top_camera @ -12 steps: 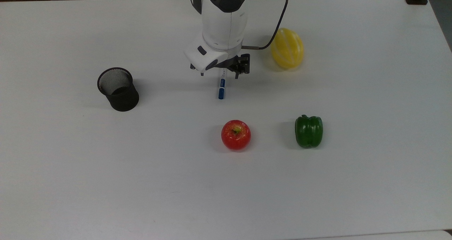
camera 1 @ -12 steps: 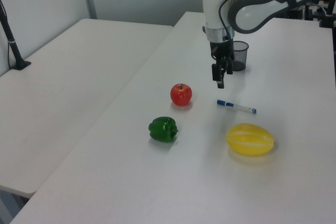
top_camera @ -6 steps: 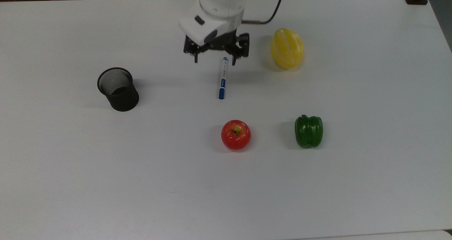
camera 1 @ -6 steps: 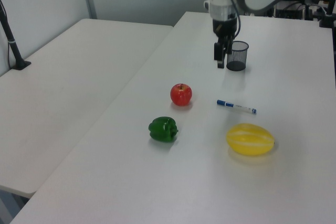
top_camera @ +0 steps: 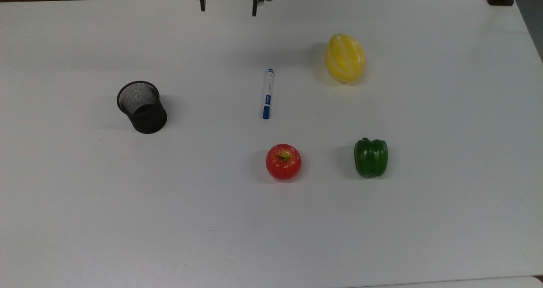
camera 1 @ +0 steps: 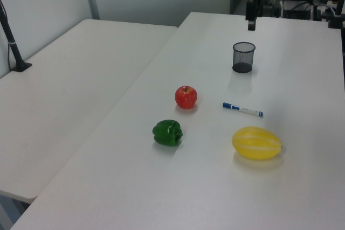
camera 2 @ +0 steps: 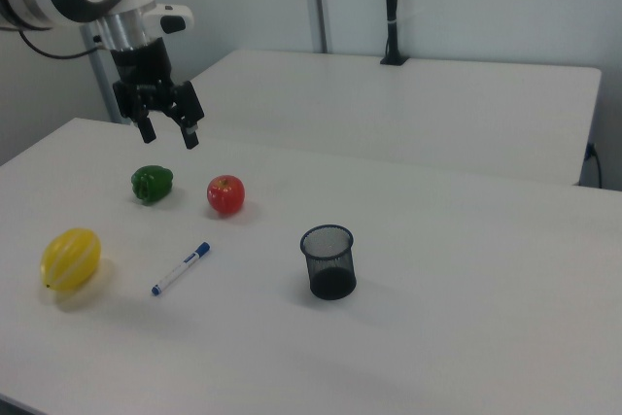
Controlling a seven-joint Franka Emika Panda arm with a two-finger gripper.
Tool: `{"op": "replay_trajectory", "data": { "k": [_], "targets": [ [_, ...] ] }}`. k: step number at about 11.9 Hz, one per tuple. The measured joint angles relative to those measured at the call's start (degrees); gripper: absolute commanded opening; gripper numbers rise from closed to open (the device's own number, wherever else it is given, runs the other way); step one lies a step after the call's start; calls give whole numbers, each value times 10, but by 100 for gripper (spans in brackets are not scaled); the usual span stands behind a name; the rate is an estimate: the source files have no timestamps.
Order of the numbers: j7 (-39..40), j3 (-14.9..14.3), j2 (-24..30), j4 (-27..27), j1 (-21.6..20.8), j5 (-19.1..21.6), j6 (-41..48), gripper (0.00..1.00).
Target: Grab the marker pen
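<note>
Gripper [camera 2: 168, 133] hanging high above the table [top_camera: 85, 220], fingers spread wide, nothing between them. In the top view it is sitting at the far edge of the table [top_camera: 227, 6], well apart from the pen. A second ago it was hovering right over the pen's far end; half a second ago it was already lifting off; now it is up and away.

Pen [top_camera: 267, 93] lying flat on the table, untouched and in the same spot through all of this. It is resting between the mesh cup [top_camera: 142, 107] and the yellow melon [top_camera: 345, 57], nearer the melon, blue cap end pointing toward the apple [top_camera: 283, 161]. Green pepper [top_camera: 371, 157] sitting beyond the apple, away from the pen.

Reading: the arm is backing off without a grasp, so the pick is not yet made. Taking the pen is calling for a fresh descent over the barrel with the fingers straddling it crosswise.
</note>
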State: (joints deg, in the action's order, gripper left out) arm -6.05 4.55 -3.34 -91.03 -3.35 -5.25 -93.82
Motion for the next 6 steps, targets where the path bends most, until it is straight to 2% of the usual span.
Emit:
{"op": "replay_trajectory", "data": {
  "k": [2, 6],
  "targets": [
    [21, -32, 23, -1, -8, 14, 29, 100],
    [31, -48, 31, -3, -11, 16, 37, 100]
  ]
}}
